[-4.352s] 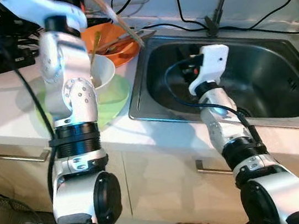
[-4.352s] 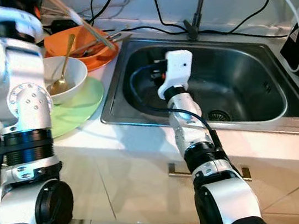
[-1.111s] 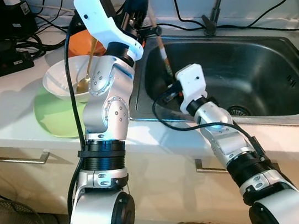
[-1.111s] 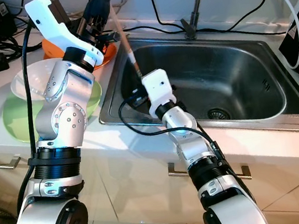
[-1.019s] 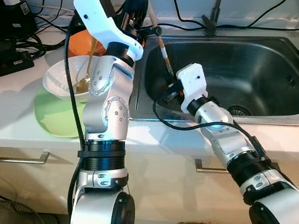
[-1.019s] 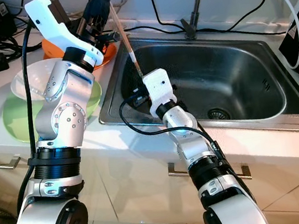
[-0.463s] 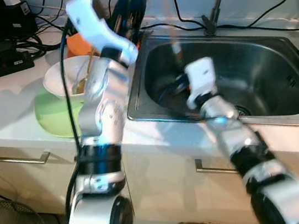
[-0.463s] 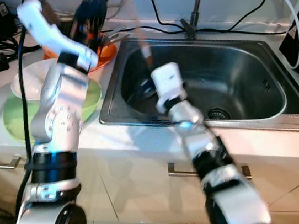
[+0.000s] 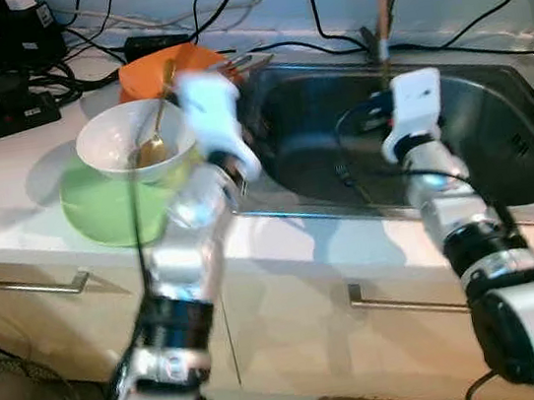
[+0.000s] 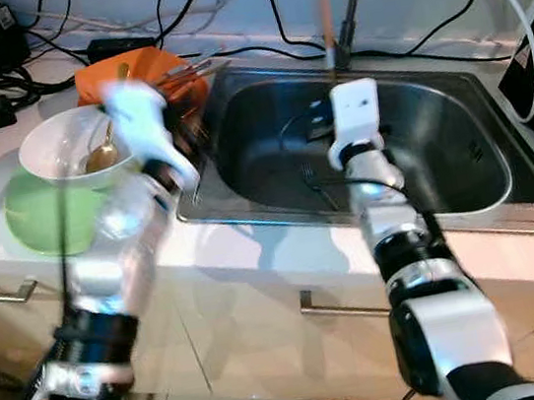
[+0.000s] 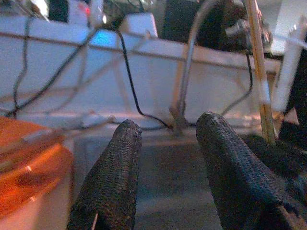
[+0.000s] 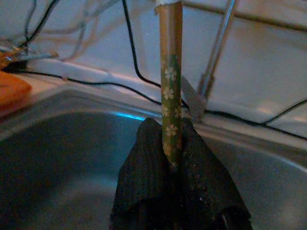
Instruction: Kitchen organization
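Chopstick [image 12: 171, 81] passed from left gripper [image 11: 165, 167], jaws now spread, to right gripper [image 12: 173, 158], pinching one, perhaps two, mid-frame over sink [image 9: 498, 143].

Bright head views (left arm [image 9: 195, 185] motion-blurred), dim bluish wrist views.

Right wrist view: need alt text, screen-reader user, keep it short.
The right pincer is shut on an upright chopstick with a green flowered band, held over the steel sink. Behind it are a pale wall, black cables and a metal faucet stem.
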Robot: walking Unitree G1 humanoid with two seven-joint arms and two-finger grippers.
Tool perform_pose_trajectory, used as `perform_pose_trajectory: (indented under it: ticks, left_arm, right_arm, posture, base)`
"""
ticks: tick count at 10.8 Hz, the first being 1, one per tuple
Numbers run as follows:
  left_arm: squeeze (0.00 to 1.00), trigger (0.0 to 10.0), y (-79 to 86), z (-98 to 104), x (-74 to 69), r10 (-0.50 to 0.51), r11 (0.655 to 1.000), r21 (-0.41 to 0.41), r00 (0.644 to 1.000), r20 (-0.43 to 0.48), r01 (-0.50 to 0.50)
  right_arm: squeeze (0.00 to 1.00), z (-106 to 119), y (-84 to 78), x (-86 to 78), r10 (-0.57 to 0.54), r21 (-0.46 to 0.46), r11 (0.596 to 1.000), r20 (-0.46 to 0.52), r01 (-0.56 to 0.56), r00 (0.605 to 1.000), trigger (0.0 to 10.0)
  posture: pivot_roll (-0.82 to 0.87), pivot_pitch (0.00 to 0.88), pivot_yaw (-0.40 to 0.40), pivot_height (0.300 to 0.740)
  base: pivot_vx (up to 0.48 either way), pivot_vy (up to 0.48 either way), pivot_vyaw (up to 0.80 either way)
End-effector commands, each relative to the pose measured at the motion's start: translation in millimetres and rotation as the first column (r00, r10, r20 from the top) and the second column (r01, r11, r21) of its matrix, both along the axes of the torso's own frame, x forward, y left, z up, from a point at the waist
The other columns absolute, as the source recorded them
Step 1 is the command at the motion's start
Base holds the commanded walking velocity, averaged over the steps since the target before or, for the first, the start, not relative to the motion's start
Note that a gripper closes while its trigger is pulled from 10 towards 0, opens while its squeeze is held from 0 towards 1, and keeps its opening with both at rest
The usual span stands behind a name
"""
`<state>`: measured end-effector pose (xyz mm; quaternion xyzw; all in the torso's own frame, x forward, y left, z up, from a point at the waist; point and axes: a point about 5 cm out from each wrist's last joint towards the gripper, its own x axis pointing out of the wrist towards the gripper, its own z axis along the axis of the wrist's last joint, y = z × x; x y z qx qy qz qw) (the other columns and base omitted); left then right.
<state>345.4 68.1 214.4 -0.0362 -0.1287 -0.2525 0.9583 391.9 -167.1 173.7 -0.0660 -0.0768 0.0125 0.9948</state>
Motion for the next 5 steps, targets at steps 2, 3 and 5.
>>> perform_pose_trajectory:
  ticks: [2, 3, 5]
  left_arm:
    - [0.00, 10.0, -3.5, -21.4, -4.7, -0.014, 0.997, 0.075, 1.000, -0.026, 0.016]
    - [0.00, 10.0, -0.7, -34.4, -6.2, -0.005, 0.994, 0.105, 0.999, -0.050, 0.010]
    - [0.00, 10.0, 2.3, -49.5, -10.2, 0.001, 0.991, 0.136, 0.996, -0.090, 0.011]
  right_arm:
    - [0.00, 0.4, -14.4, 3.9, -0.055, 0.046, 0.997, -0.042, 0.057, 0.998, 10.0]
    - [0.00, -7.1, -15.5, 4.2, -0.061, 0.045, 0.997, -0.097, 0.065, 0.993, 10.0]
    - [0.00, -20.2, -12.3, 3.7, -0.039, 0.018, 0.999, -0.194, 0.044, 0.980, 10.0]
  posture:
    - [0.07, 0.000, -0.036, 0.740]
    - [0.07, 0.000, -0.037, 0.740]
    - [0.07, 0.000, -0.039, 0.740]
  base:
    - [0.000, 0.000, 0.00]
    - [0.000, 0.000, 0.00]
    - [0.000, 0.000, 0.00]
